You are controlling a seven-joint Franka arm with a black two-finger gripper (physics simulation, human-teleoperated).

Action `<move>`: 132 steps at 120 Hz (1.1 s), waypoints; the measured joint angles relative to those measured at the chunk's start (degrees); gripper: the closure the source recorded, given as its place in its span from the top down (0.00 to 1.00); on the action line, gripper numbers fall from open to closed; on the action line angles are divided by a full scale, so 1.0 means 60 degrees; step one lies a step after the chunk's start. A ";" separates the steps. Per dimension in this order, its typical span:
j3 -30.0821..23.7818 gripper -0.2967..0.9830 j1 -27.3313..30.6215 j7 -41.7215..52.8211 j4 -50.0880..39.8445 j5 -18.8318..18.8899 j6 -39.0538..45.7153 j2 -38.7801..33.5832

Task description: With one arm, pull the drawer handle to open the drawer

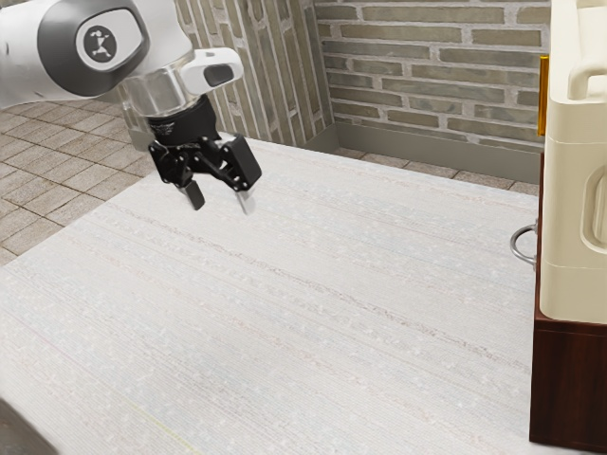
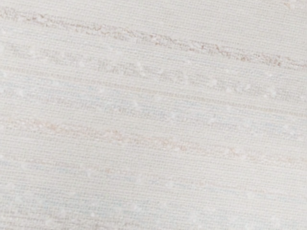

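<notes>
The black gripper (image 1: 222,202) hangs above the table in the exterior view's upper left, its two fingers apart and nothing between them. A curved metal drawer handle (image 1: 519,245) stands out from the dark brown cabinet (image 1: 572,384) at the exterior view's right edge. A wide gap separates the gripper from the handle. The drawer front is seen nearly edge-on, so how far the drawer stands out cannot be told.
A cream container (image 1: 573,218) sits on the cabinet at the exterior view's right, with a golden upright piece (image 1: 543,95) beside it. The pale, streaked tabletop (image 1: 313,313) lies between arm and cabinet; the wrist view looks onto the same surface (image 2: 153,115).
</notes>
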 joint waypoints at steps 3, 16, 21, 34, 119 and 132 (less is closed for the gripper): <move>0.0000 0.77 -0.0040 -0.0003 0.0000 -0.0001 0.0008 0.0000; 0.0000 0.77 -0.0103 -0.0016 0.0015 0.0002 0.0031 0.0010; -0.0008 0.77 -0.0074 -0.0030 0.0532 0.0006 -0.0099 -0.0001; -0.0266 0.77 0.0294 -0.0442 0.2647 0.0000 -0.0683 -0.0145; -0.0456 0.74 0.0413 -0.3554 0.1142 -0.3816 0.2149 0.1694; -0.1116 0.68 0.0424 -0.3290 0.1298 -0.4125 0.2946 0.2430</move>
